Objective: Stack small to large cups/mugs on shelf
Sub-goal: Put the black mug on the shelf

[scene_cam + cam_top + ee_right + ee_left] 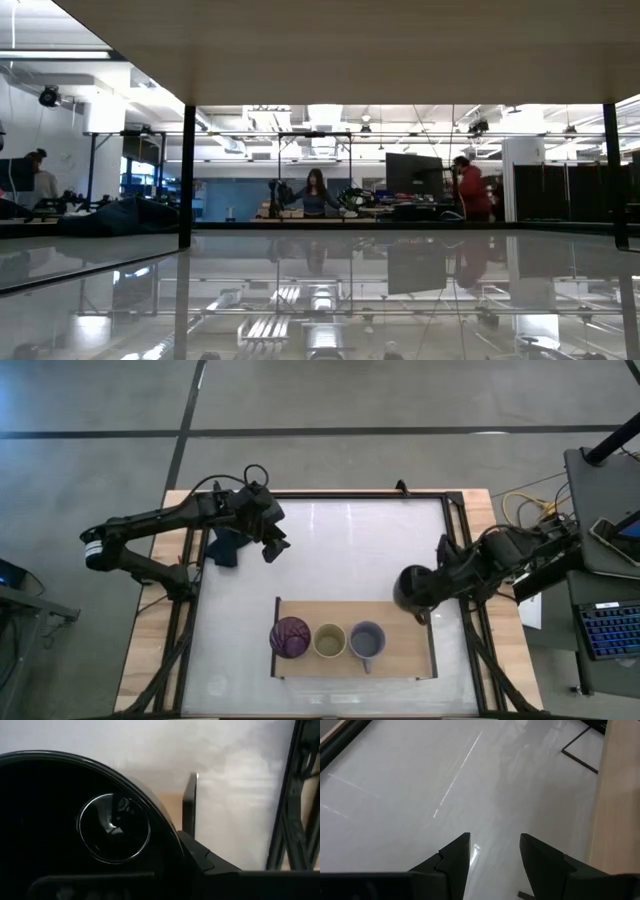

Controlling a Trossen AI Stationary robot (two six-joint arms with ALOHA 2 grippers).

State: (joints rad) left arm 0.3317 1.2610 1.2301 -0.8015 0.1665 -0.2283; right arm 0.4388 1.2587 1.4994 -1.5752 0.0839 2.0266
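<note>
Three cups already sit on the shelf [400,650]: purple tumbler [290,636], yellow cup [329,641], grey mug [366,642]. My right gripper [428,596] is clamped on the black mug [411,588], carried over the shelf's far right corner. I judge it rigid, glazed, slick and heaviest of the set, so I'd keep the hold on the rim wall. The open slot lies just ahead of this claw beside the grey mug; the black end rail [189,806] stands close, so clearance is tight. My left gripper [494,856] hangs well off near the blue cloth [224,547], fingers narrowly apart, empty.
</note>
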